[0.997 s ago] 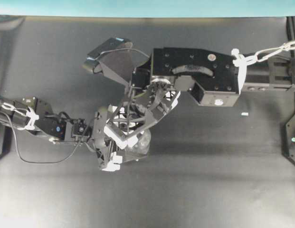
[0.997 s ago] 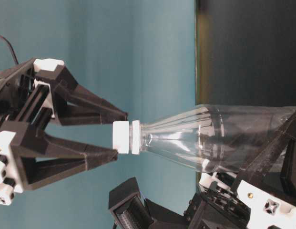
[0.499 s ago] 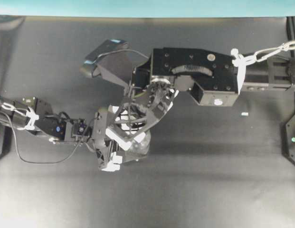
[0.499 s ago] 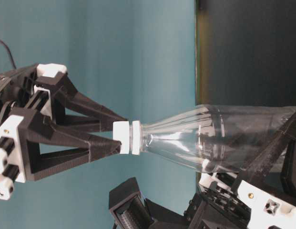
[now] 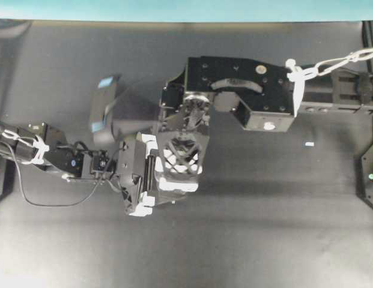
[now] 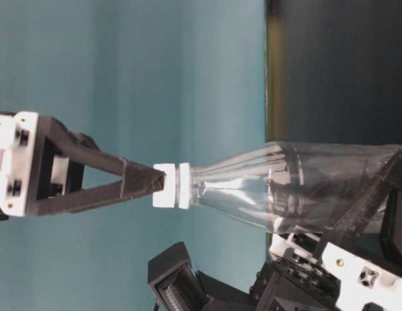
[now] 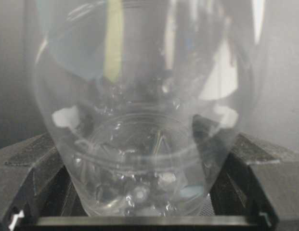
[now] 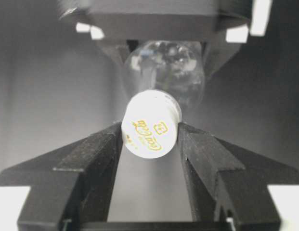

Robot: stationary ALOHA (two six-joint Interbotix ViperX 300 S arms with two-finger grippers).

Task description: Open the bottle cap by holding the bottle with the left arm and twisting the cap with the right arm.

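One bottle (image 6: 285, 188), empty; L fingers (image 7: 24, 168) clamp body, R fingers (image 8: 98, 159) clamp bottle cap (image 8: 150, 128).

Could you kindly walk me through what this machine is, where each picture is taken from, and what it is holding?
These are two black robot arms over a dark table. One picture looks down from above, one looks from table level and is turned sideways, and two come from cameras on the wrists. The left arm grips the body of a clear plastic bottle with its gripper. The right arm reaches in from above, and its gripper has its black fingers closed on the white bottle cap. A small white scrap lies on the table.
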